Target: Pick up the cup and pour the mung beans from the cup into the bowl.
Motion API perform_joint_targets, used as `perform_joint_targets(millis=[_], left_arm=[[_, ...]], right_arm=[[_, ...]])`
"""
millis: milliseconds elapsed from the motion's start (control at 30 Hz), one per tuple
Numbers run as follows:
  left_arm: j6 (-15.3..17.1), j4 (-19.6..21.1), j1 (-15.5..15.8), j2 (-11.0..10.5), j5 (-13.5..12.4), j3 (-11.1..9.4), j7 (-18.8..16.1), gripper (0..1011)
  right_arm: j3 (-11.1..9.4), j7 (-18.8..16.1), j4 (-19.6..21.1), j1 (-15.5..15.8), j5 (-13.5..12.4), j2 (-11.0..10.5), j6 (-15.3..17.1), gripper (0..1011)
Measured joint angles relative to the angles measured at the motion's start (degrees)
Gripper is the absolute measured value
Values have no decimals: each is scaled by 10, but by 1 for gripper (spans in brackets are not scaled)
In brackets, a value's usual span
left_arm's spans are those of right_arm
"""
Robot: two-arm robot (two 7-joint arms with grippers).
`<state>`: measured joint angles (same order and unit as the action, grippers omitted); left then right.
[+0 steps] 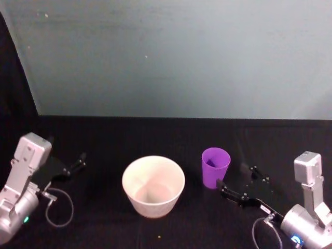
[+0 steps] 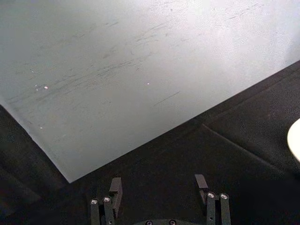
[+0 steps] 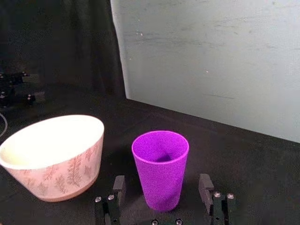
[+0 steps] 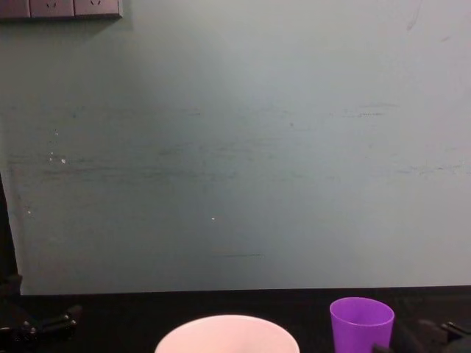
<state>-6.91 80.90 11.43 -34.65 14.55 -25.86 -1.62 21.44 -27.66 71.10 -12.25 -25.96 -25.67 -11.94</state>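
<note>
1. On the black table (image 1: 114,137), right of centre, the cup (image 1: 215,167) stands upright on its base. It is just beside the bowl (image 1: 153,206) but not touching it.
2. The right gripper (image 3: 162,183) sits low at the cup's near side. Its two fingers are spread wide, wider than the cup, and the cup stands in line with the gap between them. Neither finger presses the purple side, so this pincer has hold of nothing.
3. The left gripper (image 2: 159,183) is parked well off to the bowl's left. Its fingers are also wide apart and empty.
4. I cannot make out the mung beans. The inside of the cup looks plain purple as far down as it shows, and the bowl's inside looks bare white with no heap of grains.
5. By my reading, the task is barely begun and only the approach to the cup is nearly finished. What is left is to:
   - close the fingers on the cup;
   - lift it;
   - carry it over the bowl's rim;
   - tip it so the beans run out.
</note>
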Motion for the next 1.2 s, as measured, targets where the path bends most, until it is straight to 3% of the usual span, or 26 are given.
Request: perform_joint_targets(millis=[233, 667, 1200], left_arm=[[0, 0, 0, 0, 0, 0, 0, 1003], [0, 0, 0, 0, 0, 0, 0, 1003], [0, 0, 0, 0, 0, 0, 0, 1003]], right_arm=[[5, -10, -39, -34, 16, 24, 4, 1002], [0, -20, -88, -70, 34, 54, 10, 1002], [-4, -32, -98, -80, 45, 75, 16, 1000]])
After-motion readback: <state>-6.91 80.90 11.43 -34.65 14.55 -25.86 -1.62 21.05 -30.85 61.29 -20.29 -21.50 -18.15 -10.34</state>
